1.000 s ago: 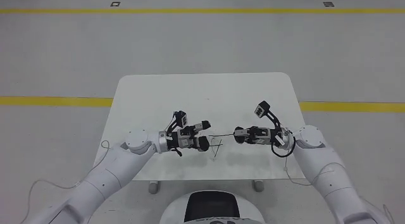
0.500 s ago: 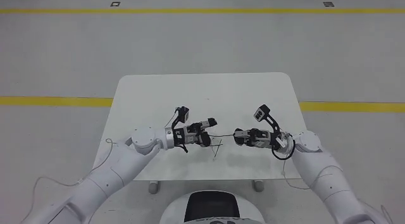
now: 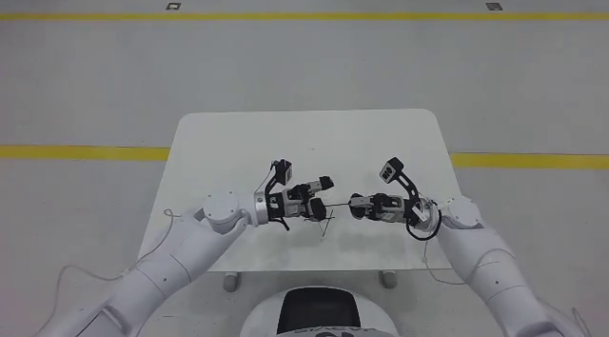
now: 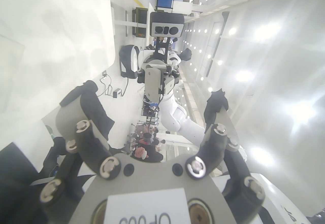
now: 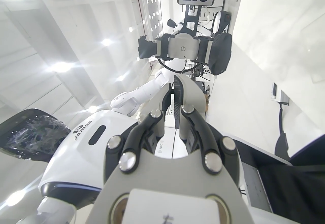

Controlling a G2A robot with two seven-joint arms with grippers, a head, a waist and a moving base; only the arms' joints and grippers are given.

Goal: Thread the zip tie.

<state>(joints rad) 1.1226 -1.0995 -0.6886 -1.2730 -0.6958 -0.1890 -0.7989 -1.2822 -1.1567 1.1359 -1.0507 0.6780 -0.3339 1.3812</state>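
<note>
A thin black zip tie (image 3: 341, 208) hangs in the air over the table's front middle, running sideways between my two grippers. My right gripper (image 3: 353, 207) (image 5: 175, 83) is shut on one end of it. My left gripper (image 3: 322, 198) (image 4: 152, 100) faces it with its fingers wide apart, and the tie's free end points into that gap. In the right wrist view the left gripper (image 5: 182, 48) stands open straight ahead. In the left wrist view the right gripper (image 4: 155, 80) shows end-on between my left fingers. A thin dark V lies on the table just below the tie.
The white table (image 3: 285, 137) carries nothing else that I can make out. Grey floor with yellow lines (image 3: 86, 152) surrounds it. Both arms come in from the near edge and meet near the front centre.
My left gripper has moved right, toward the right gripper, closing the gap along the tie. The right gripper has shifted slightly left and stays shut on the tie.
</note>
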